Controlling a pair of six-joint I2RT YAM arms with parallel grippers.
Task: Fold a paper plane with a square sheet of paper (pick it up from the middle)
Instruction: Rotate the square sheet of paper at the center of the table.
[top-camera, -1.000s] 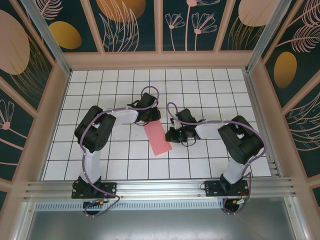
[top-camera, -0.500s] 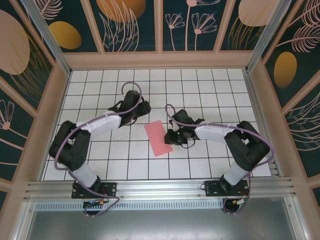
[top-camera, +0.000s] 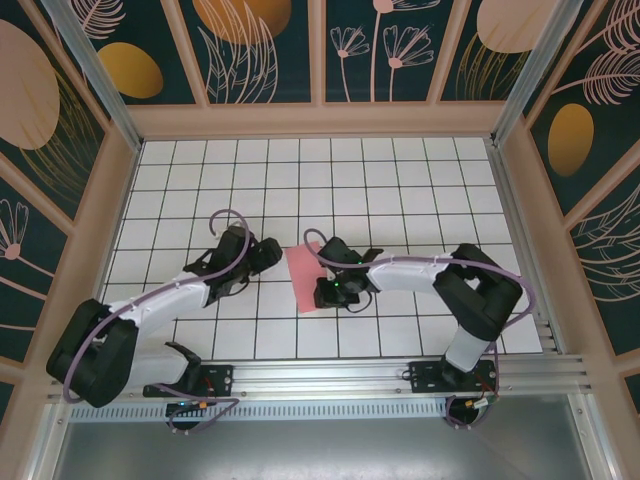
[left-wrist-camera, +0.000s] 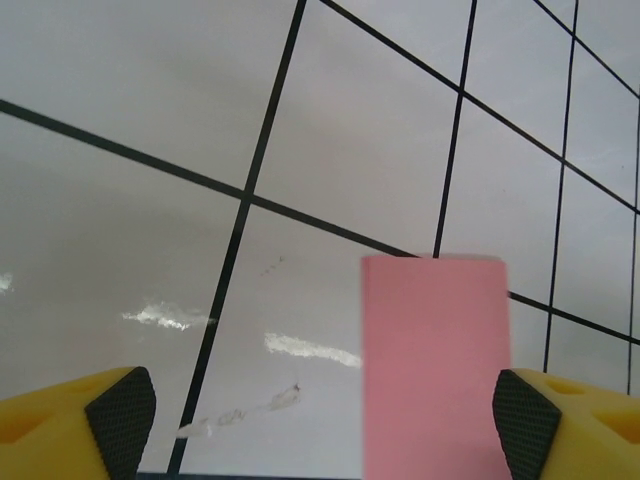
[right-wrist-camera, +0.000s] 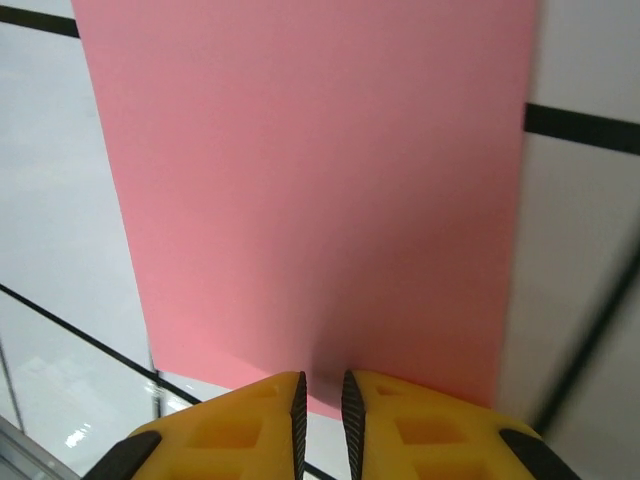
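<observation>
Left gripper (left-wrist-camera: 322, 410) gapes before pink paper (left-wrist-camera: 435, 360); right gripper (right-wrist-camera: 322, 395), nearly closed, at its edge.

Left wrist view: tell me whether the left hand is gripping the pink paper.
No, the left hand stands wide open, and the pink paper lies flat on the table.

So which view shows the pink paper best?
The right wrist view: the pink paper is large, its near edge at the right claw. The left wrist view shows one end; the top view shows it small, partly under the right arm.
</observation>
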